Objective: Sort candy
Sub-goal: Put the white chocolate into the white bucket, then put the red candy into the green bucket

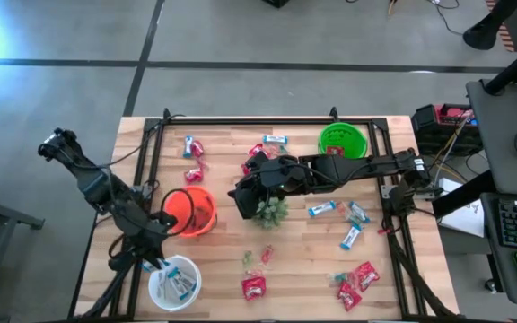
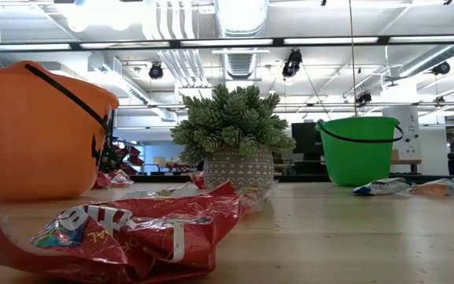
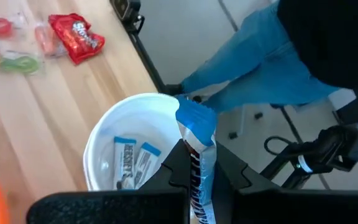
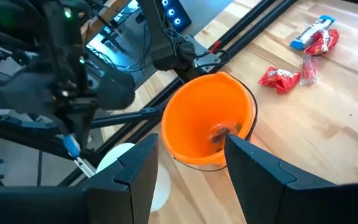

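Currently the left gripper [image 3: 197,177] is clamped on one blue-and-white bar [image 3: 199,134], held end-up directly over the white bowl [image 3: 104,140]. That position suits a release into the bowl, which already contains two bars of the same kind [image 3: 132,163]; the white bowl evidently serves as the blue-and-white collection point.

The right gripper [image 4: 188,163] hangs with its fingers apart and nothing between them, just beside the orange bucket [image 4: 207,121] on the side facing the potted plant [image 1: 269,210]. Several small pieces lie at the bottom of that bucket, so the arm appears to be at the drop-off point for that sort. In the high view this gripper [image 1: 245,193] lies between the orange bucket and the plant.

Containers, counted: three. The orange bucket [image 1: 191,211] stands left of the plant, the green bucket [image 1: 342,141] stands beyond the plant toward the far right, and the white bowl [image 1: 174,280] stands near the front edge, left of the plant.

Loose candy on the table [image 1: 303,256], high view:
- Blue-and-white bars: about five, three of them right of the plant [image 1: 321,209].
- Red packets: at least four, one in front of the plant [image 1: 253,287] and a cluster to its front right [image 1: 357,283]; others lie behind it.
- Small green and pink pieces [image 1: 257,257]: in front of the plant, too small to count.
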`<action>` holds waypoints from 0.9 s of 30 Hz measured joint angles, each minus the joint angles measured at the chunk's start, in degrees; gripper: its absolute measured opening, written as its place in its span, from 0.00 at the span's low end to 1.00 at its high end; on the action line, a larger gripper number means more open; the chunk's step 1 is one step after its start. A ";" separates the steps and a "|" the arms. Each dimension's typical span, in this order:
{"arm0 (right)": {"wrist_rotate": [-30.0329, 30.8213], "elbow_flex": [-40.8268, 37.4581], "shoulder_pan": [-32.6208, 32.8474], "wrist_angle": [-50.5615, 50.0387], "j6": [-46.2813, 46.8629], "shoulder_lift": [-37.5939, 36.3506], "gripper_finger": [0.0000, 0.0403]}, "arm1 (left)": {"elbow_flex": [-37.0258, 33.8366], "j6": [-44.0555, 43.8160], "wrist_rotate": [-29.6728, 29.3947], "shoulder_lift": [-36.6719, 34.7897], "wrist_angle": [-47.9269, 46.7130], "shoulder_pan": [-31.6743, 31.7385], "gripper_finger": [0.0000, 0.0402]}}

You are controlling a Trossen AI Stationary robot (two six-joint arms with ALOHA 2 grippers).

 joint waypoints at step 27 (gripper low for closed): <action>0.56 -0.02 0.00 -0.04 0.77 0.11 0.43 | -11.66 -4.24 1.91 -1.04 18.33 -0.11 0.24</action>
